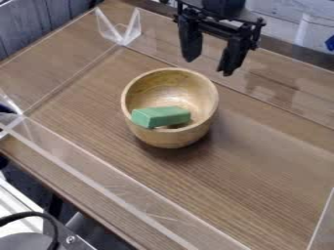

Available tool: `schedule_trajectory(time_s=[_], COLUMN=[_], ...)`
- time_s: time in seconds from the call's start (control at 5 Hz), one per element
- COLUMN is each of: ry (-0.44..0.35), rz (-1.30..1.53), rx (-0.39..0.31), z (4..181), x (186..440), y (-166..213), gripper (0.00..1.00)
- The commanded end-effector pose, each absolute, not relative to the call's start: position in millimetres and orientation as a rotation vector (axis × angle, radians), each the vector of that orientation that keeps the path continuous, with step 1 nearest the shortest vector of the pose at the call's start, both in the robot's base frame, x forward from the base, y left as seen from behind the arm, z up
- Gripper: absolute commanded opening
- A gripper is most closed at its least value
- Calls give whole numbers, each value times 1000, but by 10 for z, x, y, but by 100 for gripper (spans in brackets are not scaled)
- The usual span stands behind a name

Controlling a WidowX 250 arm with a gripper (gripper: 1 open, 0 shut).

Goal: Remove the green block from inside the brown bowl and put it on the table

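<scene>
Inside the brown bowl lies the green block, low by the front wall, and the gripper hangs above, wide open and empty, so it could bump the thick rim and tip the bowl.

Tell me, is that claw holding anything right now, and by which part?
Nothing is held. The gripper hangs open above the table, and the green block lies untouched inside the brown bowl.
</scene>
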State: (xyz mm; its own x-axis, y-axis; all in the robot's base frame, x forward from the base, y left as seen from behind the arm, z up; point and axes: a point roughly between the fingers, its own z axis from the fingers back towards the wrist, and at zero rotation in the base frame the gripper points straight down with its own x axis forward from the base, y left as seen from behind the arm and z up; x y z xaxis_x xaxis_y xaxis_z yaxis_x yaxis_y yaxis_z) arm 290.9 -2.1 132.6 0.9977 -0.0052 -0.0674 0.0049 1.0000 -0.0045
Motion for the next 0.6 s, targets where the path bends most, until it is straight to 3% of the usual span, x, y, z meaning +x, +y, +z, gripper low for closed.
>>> schedule_trajectory(time_s=[0.0,0.4], ry=[81,110], rz=[-51,-70], rx=[5,12], z=[1264,1031], x=[2848,2647], y=[79,368], gripper=[100,100])
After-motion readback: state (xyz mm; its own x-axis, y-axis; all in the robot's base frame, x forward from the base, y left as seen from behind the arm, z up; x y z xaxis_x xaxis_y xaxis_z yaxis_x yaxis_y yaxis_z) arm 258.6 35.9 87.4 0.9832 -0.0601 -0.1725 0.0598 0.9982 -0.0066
